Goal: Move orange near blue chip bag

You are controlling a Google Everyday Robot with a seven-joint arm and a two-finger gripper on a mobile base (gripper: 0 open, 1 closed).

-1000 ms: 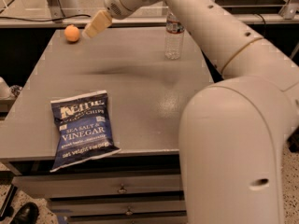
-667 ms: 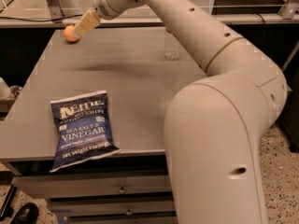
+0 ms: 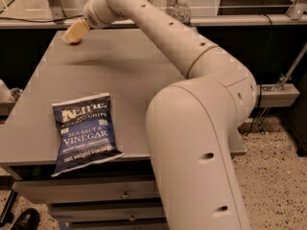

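Observation:
The blue chip bag lies flat near the front left edge of the grey table, its white lettering facing up. My gripper is at the far left corner of the table, far from the bag, right over the spot where the orange lay. The orange is almost wholly hidden behind the gripper; only an orange tint shows at its lower tip. My white arm reaches across the table from the right front and covers much of the table's right side.
A clear water bottle stands at the far edge of the table, partly behind my arm. Drawers sit under the table front. A white object is at the left edge and a black shoe on the floor.
My gripper moved left and down from beside the orange to over it, so the orange is now covered. The chip bag has not moved.

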